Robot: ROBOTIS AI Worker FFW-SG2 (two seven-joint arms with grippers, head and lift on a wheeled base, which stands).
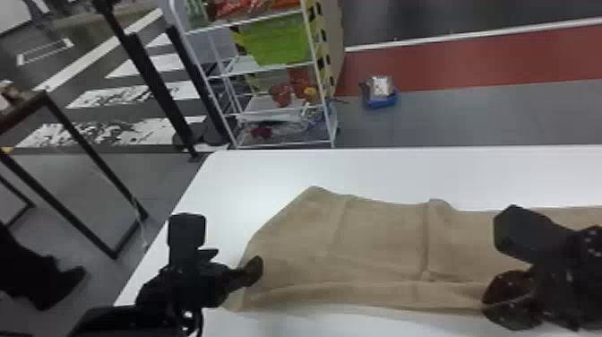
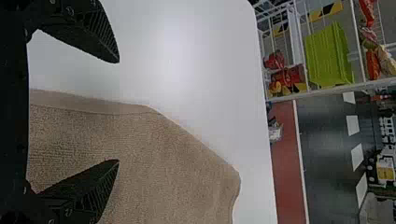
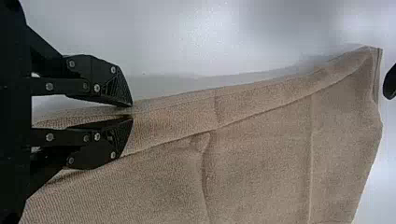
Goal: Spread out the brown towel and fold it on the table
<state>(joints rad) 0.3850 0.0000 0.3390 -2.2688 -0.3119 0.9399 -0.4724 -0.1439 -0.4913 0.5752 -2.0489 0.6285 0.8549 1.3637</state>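
The brown towel [image 1: 380, 237] lies spread across the white table, with creases and a narrow folded-over band along its near edge. At the towel's near left corner in the head view is my left gripper [image 1: 244, 273]. The left wrist view has the left gripper [image 2: 117, 112] open, one finger over the towel [image 2: 163, 163] and the other over bare tabletop. My right gripper [image 1: 508, 298] is at the near edge, farther right. In the right wrist view the right gripper [image 3: 131, 113] is partly open at the towel's banded edge, and the towel [image 3: 261, 158] stretches away from it.
The white table [image 1: 260, 174] has its left edge beside my left arm. Beyond the far edge stands a white wire rack [image 1: 271, 69] with a green bin [image 1: 280, 40]. A dark-framed table [image 1: 85, 166] is off to the left, and a blue container [image 1: 380, 101] sits on the floor.
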